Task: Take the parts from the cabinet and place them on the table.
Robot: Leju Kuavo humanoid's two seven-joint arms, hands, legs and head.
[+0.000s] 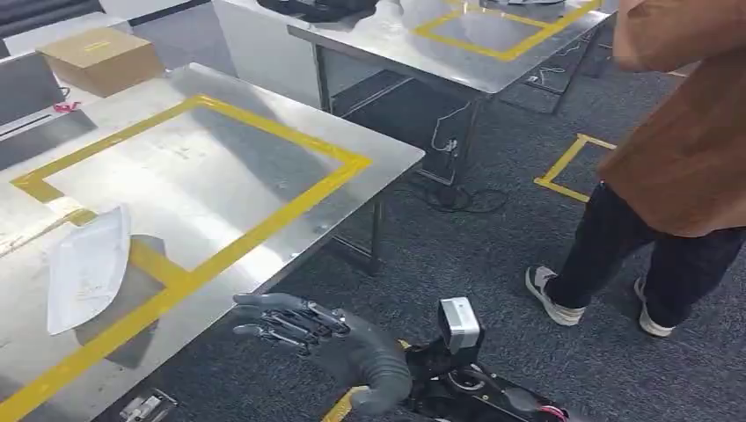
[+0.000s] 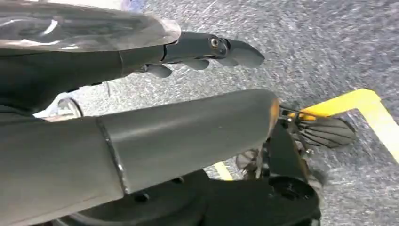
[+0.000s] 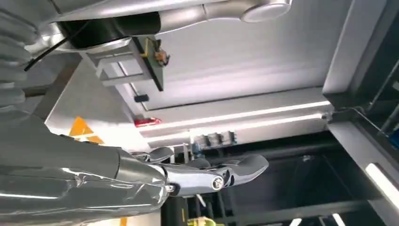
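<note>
A white, flat, curved part lies on the steel table, across the near edge of its yellow tape frame. My right hand hangs just off the table's edge, over the carpet, with its fingers stretched toward the table and nothing in them. In the left wrist view my left hand stands above grey carpet and a strip of yellow floor tape. The right wrist view has my right hand with straight fingers holding nothing, before grey metal panels and light strips.
A person in a brown coat, dark trousers and white shoes stands on the carpet to the right. A second steel table stands behind, cables on the floor below it. A cardboard box sits at the far left.
</note>
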